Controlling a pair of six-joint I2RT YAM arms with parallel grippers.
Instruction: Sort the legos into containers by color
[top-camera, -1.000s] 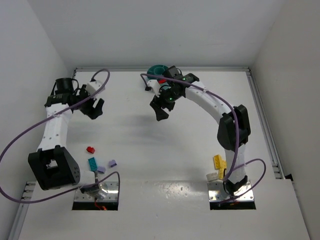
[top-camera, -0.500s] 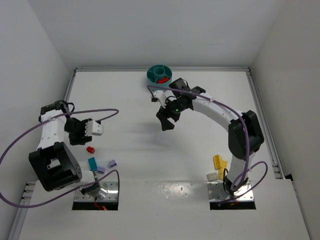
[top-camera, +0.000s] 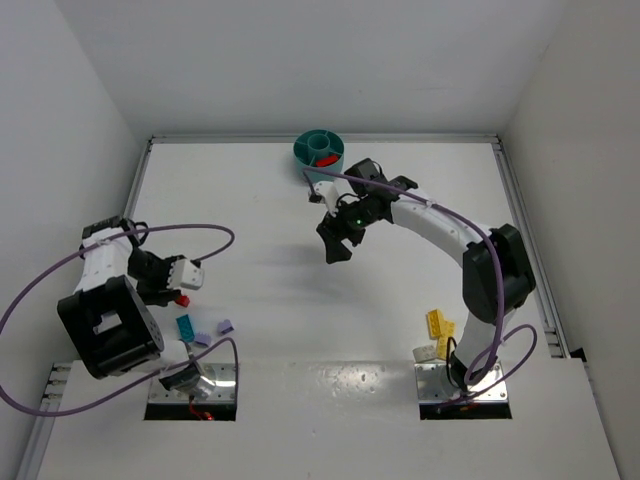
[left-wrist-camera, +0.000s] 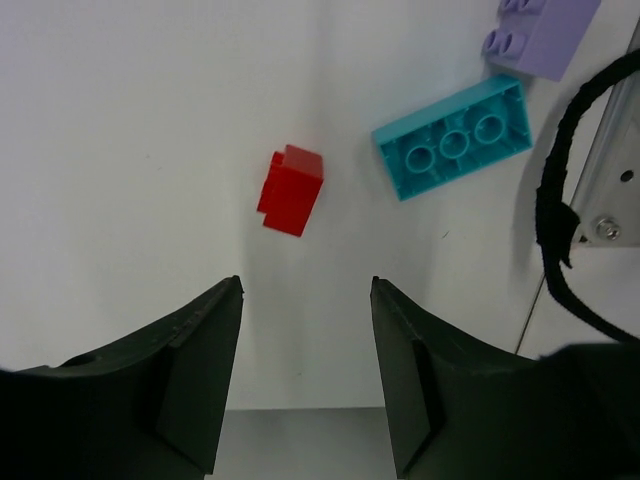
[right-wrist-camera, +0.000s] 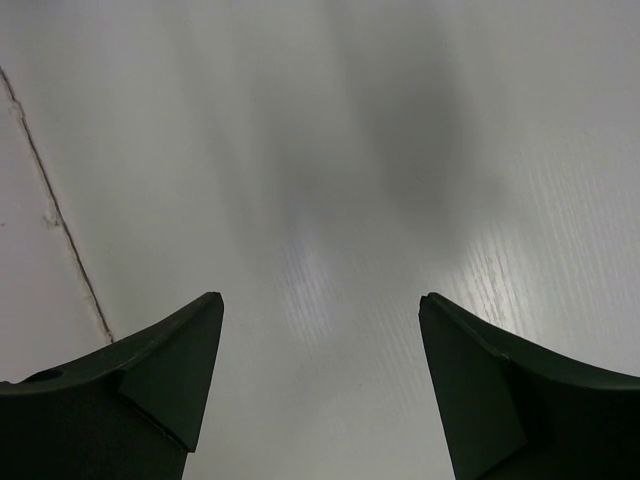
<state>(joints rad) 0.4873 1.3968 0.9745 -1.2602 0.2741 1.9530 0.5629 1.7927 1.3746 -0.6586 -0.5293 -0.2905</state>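
Left wrist view: the left tool (left-wrist-camera: 305, 300) has its jaws apart with nothing between them. A red lego (left-wrist-camera: 292, 190) lies on the white surface (left-wrist-camera: 130, 130) directly ahead of the gap, not yet between the fingertips. Its long axis runs roughly along the tool's line of approach, slightly slanted, so the jaws would close across its short sides.

A teal lego (left-wrist-camera: 455, 150) lies near the red lego's right side, not touching it. A pale purple lego (left-wrist-camera: 540, 30) lies beyond the teal one. Bare surface lies to the left of the red lego.

Top external view: the left arm is much the nearer arm to the red lego. The teal bowl (top-camera: 300, 152) stands at the far edge, well apart. The right tool (top-camera: 335, 245) hangs near the bowl, jaws apart and empty. Yellow legos (top-camera: 437, 322) lie by the right arm's base.
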